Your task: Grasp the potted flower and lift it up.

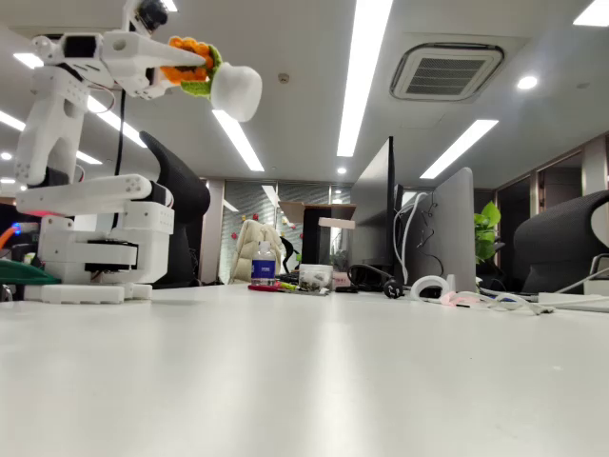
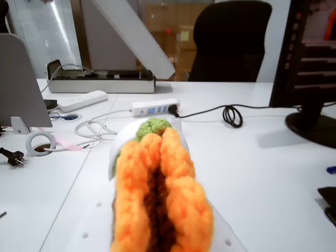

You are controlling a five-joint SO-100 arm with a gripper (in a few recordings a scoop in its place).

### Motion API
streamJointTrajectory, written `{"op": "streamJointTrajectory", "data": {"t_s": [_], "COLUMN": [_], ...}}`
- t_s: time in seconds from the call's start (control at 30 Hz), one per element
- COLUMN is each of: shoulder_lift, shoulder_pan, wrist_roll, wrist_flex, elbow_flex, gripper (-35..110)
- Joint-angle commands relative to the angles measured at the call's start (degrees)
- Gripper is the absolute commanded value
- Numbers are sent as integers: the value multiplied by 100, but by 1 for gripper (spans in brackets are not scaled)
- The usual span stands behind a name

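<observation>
1. The small crocheted sunflower with orange petals, green knitted leaves and a rounded white pot [image 1: 214, 76] is in the upper left of the fixed view, high above the white tabletop [image 1: 314, 381], tipped sideways with the pot pointing right.
2. The white two-finger gripper [image 1: 176, 65] has its fingers closed on the flower head. In the wrist view the orange petals [image 2: 160, 194] are pressed into a narrow fold, with the pot's rim beyond them.
3. Judged from this, the grasp is made and the lift looks essentially done. What remains is to hold steady and keep the squeeze even, since the soft crochet could slip.
4. Below, in the wrist view, lie a white power strip [image 2: 155, 107], a coiled black cable [image 2: 231, 115] and a black monitor foot [image 2: 312, 123], all well apart from the flower, so nothing stands in the way.
</observation>
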Motion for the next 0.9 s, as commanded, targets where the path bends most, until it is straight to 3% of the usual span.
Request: {"op": "streamJointTrajectory", "data": {"t_s": [0.0, 0.87], "shoulder_lift": [35, 44], "shoulder_pan": [-105, -53], "wrist_roll": [-114, -264], "wrist_flex": [-97, 88], "elbow_flex": [-70, -606], "gripper": [0, 0]}}
